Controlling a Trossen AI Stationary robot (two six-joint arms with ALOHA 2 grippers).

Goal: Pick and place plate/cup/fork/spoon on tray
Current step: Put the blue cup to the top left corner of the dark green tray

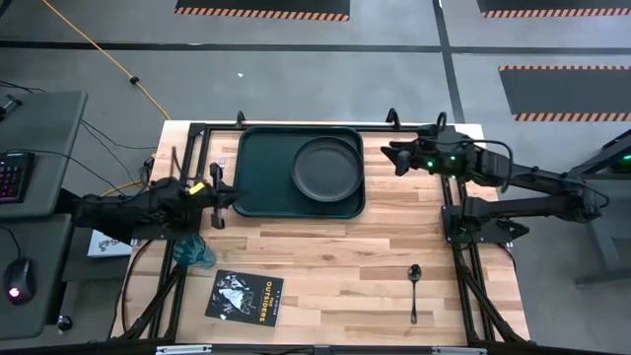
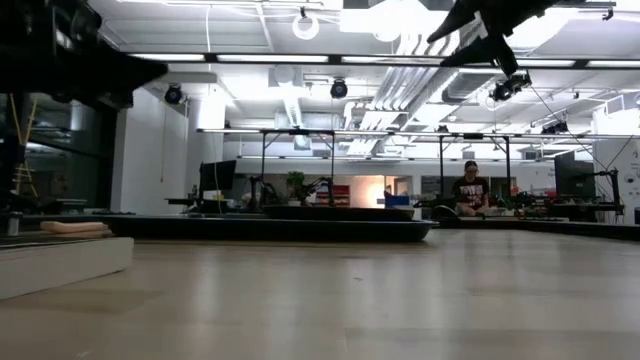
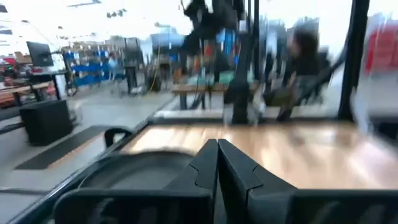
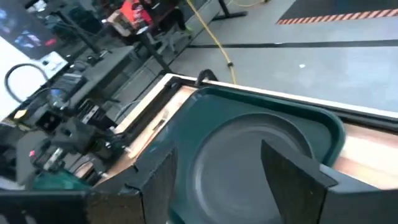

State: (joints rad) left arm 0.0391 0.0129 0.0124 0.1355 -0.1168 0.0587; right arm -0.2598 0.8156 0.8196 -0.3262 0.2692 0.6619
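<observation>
The dark green tray [image 1: 258, 177] lies at the table's far middle. The dark plate [image 1: 327, 167] rests in its right half and also shows in the right wrist view [image 4: 249, 149]. The dark spoon [image 1: 414, 292] lies on the table at the near right. The teal cup [image 1: 194, 254] stands near the left edge, partly under my left arm. My left gripper [image 1: 233, 195] is shut on the fork, raised at the tray's left edge. My right gripper [image 1: 387, 154] is open and empty, raised just right of the tray. I can just make out the fork.
A black booklet with white print [image 1: 245, 296] lies at the near left. Black frame rails [image 1: 459, 247] run along the table's left and right sides. Bare wood [image 1: 325, 266] lies between the tray and the near edge. A person [image 2: 468, 190] sits far behind the table.
</observation>
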